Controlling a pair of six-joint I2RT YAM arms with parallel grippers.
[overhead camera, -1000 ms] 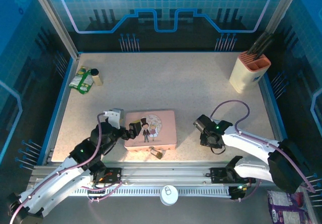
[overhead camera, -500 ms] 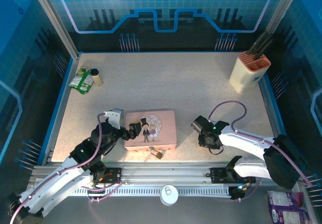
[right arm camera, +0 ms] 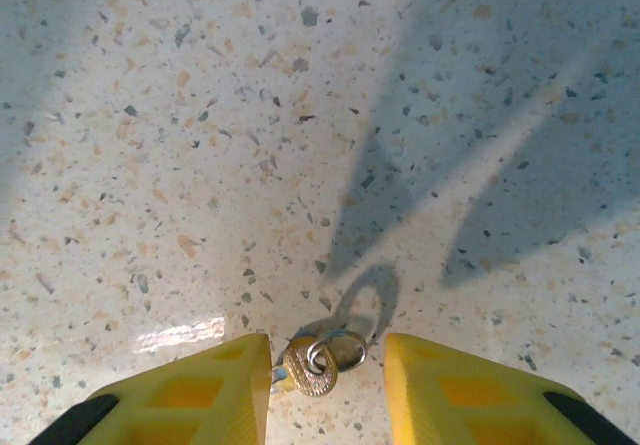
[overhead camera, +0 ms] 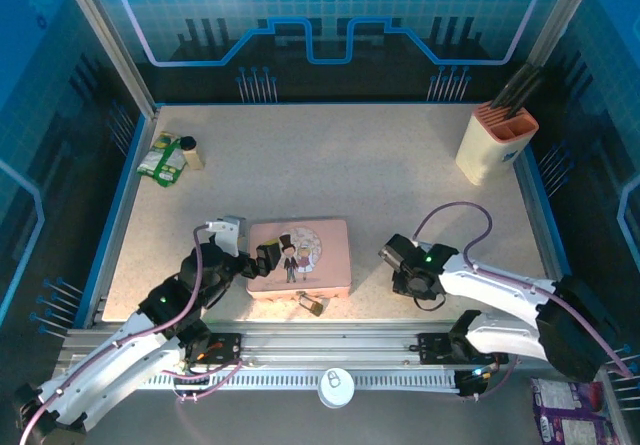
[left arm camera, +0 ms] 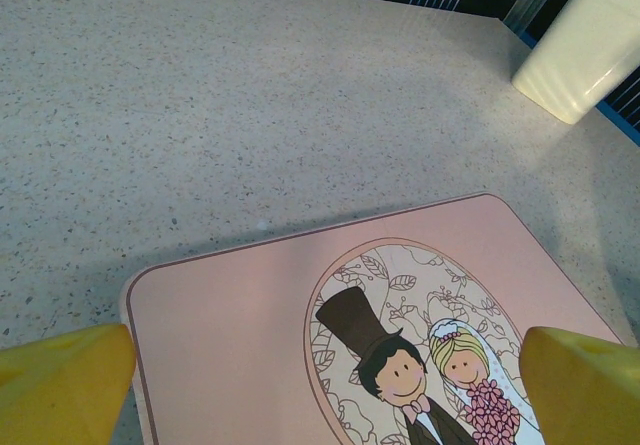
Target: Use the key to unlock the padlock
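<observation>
Presently, the right gripper (right arm camera: 326, 390) is seen with jaws close either side of the key (right arm camera: 312, 365) on the bench (right arm camera: 200, 115); whether it is gripped cannot be told. The left gripper (overhead camera: 264, 257) is spread wide at the tin (overhead camera: 318, 250). The padlock (overhead camera: 311, 304) lies against the tin's near edge.

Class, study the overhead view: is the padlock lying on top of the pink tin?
No, the padlock lies at the near edge of the pink tin, not on top of it.

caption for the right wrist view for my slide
Right hand, fingers flanking a small brass ringed piece against the speckled table.
</observation>
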